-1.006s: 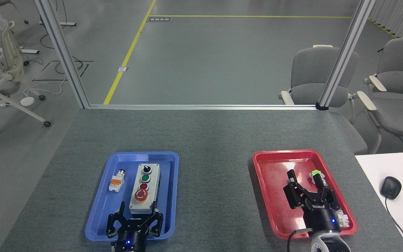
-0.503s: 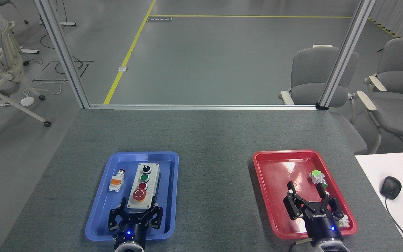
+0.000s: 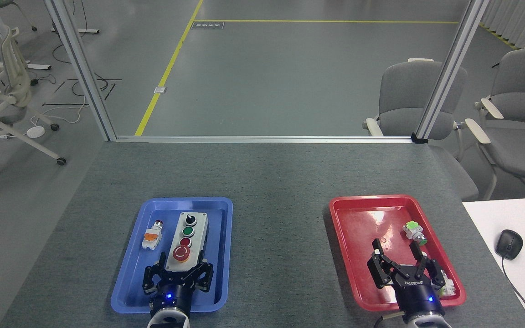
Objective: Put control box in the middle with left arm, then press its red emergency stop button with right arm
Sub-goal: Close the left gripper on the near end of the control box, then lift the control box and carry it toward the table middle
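Glossy plastic red tray (image 3: 358,214) — matt, felt-like table (image 3: 271,177).

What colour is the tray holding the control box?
Blue; the tray under the control box shows best in the head view.

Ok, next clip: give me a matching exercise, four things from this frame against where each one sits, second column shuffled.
Things:
1. control box
2. white-and-orange switch
3. green-capped switch
4. computer mouse

Places:
A. in the red tray, ahead of the right end effector
B. on the white desk at the right edge
C. in the blue tray, left part
D. in the blue tray, near end between the fingers of the left end effector

Pairs: 1-D, 2-C, 3-A, 4-B
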Robot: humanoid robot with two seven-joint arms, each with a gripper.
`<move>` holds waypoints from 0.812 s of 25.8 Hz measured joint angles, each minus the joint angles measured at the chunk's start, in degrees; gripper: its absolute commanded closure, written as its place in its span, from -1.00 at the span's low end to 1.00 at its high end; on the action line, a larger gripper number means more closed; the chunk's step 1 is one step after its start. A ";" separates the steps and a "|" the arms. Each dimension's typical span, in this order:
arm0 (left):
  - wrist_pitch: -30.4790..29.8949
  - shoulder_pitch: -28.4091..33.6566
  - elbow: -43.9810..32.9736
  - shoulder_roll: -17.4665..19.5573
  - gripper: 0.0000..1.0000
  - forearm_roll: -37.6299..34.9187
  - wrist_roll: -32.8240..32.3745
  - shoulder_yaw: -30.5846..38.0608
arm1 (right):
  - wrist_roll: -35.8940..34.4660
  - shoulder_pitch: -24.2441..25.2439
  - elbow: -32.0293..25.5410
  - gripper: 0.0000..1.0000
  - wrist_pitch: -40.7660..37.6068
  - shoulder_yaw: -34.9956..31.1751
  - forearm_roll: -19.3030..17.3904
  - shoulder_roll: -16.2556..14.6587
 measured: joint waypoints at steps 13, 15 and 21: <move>-8.60 -1.48 1.56 1.76 1.00 2.08 0.06 0.21 | 1.73 -0.04 -1.34 -0.97 2.46 0.65 4.78 0.81; -9.47 -1.78 1.36 2.55 1.00 3.42 -0.15 0.30 | 2.29 -0.03 -2.15 -0.97 3.65 0.77 5.57 0.95; -10.02 -2.54 -2.45 6.09 1.00 6.98 -0.58 0.40 | 7.63 0.00 -5.34 -0.97 4.79 0.87 6.87 1.11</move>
